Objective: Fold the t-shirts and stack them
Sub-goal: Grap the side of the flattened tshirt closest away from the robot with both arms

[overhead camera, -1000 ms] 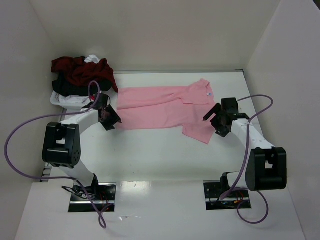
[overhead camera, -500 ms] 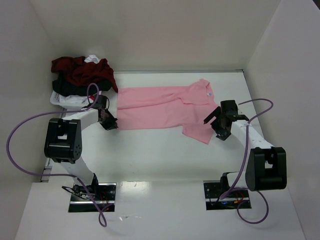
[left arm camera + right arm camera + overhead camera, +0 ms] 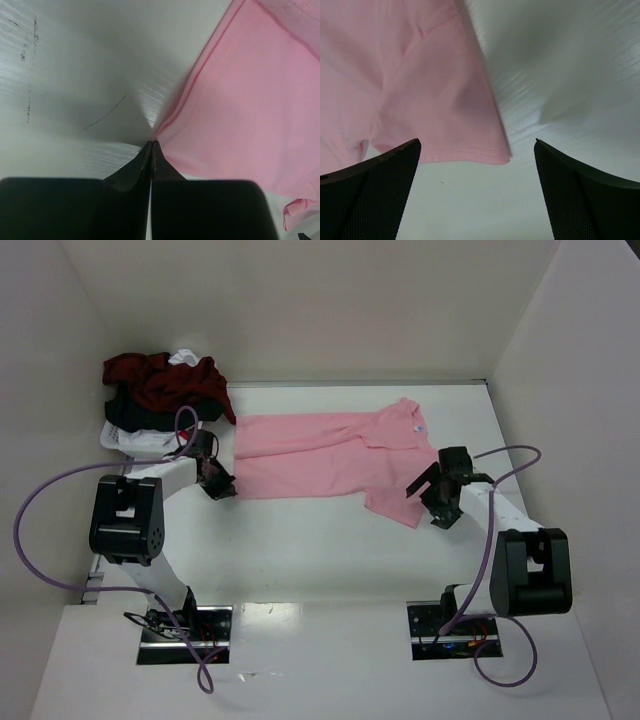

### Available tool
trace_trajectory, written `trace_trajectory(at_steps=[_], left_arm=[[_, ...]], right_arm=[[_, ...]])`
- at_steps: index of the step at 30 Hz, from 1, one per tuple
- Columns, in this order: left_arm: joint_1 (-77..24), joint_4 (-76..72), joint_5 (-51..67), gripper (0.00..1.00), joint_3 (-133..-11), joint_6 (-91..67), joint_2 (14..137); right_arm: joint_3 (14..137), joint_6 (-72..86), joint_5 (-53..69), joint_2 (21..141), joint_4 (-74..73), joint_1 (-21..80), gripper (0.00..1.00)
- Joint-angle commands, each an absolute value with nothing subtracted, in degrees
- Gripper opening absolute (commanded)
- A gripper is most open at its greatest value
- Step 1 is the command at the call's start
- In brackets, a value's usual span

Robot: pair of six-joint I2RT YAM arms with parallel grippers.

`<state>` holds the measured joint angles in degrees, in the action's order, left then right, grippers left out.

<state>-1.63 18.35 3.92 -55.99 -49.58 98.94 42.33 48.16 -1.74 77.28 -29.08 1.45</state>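
Left fingers (image 3: 131, 171) pinch pink shirt (image 3: 320, 455) at 8 o'clock corner, right fingers (image 3: 380, 190) spread over 4 o'clock sleeve, presumably readying a fold.

Plain pink t-shirt (image 3: 320, 455); dark red, black and white pile (image 3: 165, 385).

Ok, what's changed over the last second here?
The left gripper shut its jaws on the near left corner of the pink t-shirt. The right gripper slid toward the near edge, over the sleeve hem, jaws wide open throughout. The t-shirt lies flat as before; the pile of shirts at far left is unchanged.
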Motion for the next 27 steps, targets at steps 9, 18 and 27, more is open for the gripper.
trace_trajectory(at_steps=[9,18,27], left_arm=[[-1.1,18.3,5.5,0.0,-57.6,-48.3,100.9],[-1.1,18.3,5.5,0.0,-58.1,-48.3,101.4],[-1.1,17.8,6.6,0.0,-58.1,-47.8,101.4]], right_arm=[[41.4,47.7,-1.8,82.6,-24.8,1.1,0.89],[42.5,46.7,-0.2,88.4,-22.5,1.1,0.55],[43.1,46.1,-1.4,88.2,-22.5,1.1,0.07]])
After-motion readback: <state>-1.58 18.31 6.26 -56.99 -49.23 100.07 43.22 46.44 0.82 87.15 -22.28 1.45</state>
